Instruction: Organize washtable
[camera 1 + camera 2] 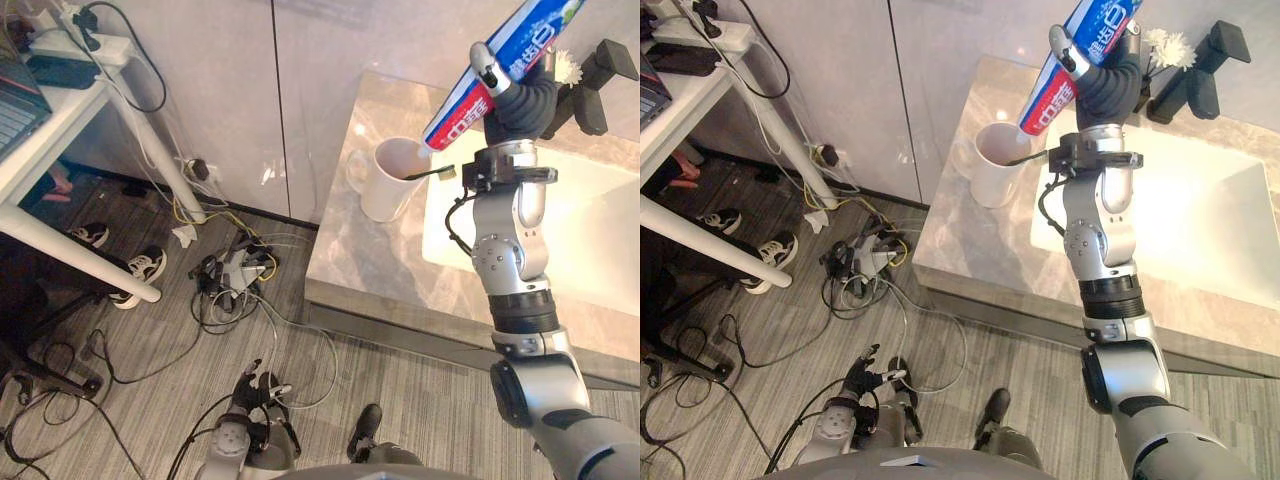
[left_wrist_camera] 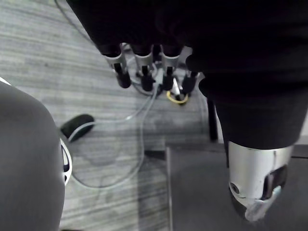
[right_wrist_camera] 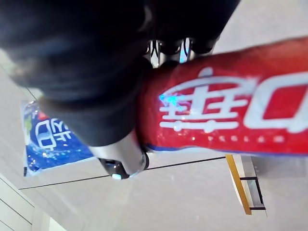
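My right hand (image 1: 512, 98) is raised over the marble counter (image 1: 370, 262) and shut on a red, white and blue toothpaste tube (image 1: 458, 102). The tube is tilted, its red lower end just above the rim of a white mug (image 1: 385, 187). In the right wrist view my fingers curl round the tube (image 3: 231, 110). A dark toothbrush (image 1: 430, 174) sticks out of the mug toward my wrist. My left hand (image 1: 855, 385) hangs low near the floor with relaxed fingers (image 2: 144, 72), holding nothing.
A white sink basin (image 1: 600, 230) lies right of the mug, with a black faucet (image 1: 1200, 75) and a white flower (image 1: 1165, 45) behind it. On the floor to the left are tangled cables (image 1: 235, 275), sneakers (image 1: 140, 270) and a white table (image 1: 60, 130).
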`<state>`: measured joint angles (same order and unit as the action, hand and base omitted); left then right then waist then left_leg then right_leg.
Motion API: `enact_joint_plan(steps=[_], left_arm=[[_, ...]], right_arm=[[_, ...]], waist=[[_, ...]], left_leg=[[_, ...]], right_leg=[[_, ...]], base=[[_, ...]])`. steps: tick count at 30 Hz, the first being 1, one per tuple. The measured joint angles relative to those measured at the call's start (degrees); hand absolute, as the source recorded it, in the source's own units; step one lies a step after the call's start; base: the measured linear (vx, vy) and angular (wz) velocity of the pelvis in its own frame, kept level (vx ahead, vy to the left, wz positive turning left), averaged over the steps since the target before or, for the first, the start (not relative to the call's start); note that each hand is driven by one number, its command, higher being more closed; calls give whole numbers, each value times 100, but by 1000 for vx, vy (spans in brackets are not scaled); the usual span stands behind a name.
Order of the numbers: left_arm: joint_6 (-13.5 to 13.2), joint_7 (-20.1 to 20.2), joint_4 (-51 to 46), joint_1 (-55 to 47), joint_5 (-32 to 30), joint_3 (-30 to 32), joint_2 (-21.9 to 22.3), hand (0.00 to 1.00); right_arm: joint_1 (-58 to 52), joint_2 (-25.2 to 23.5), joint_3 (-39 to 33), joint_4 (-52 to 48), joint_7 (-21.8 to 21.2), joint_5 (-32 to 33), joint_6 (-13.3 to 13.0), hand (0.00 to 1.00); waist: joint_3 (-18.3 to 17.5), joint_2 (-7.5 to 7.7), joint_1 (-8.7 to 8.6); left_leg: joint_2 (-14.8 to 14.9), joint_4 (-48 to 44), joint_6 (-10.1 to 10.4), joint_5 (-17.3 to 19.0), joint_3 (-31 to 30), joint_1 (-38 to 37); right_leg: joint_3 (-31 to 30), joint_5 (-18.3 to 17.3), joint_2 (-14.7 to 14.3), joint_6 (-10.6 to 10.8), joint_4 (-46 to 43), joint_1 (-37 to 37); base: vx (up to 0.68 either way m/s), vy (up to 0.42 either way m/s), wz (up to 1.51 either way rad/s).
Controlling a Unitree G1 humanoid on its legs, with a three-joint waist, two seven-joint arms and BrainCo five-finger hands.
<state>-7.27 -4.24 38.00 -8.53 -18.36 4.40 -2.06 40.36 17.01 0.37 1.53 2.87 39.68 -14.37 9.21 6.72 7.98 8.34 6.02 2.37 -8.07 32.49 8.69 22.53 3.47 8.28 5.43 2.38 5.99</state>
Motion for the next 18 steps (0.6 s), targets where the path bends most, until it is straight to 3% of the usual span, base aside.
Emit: enact_joint_plan(steps=[18], left_arm=[[41,-29,-3,-7,-8,240,97,0]], right_arm=[[-362,-234,218,-229,-61,75,6,100]], waist=[[3,6,-12]], left_leg=[[-21,-1,-30,-12,12,4]], right_leg=[[9,18,4,32,9,5]], base=[[0,0,0]])
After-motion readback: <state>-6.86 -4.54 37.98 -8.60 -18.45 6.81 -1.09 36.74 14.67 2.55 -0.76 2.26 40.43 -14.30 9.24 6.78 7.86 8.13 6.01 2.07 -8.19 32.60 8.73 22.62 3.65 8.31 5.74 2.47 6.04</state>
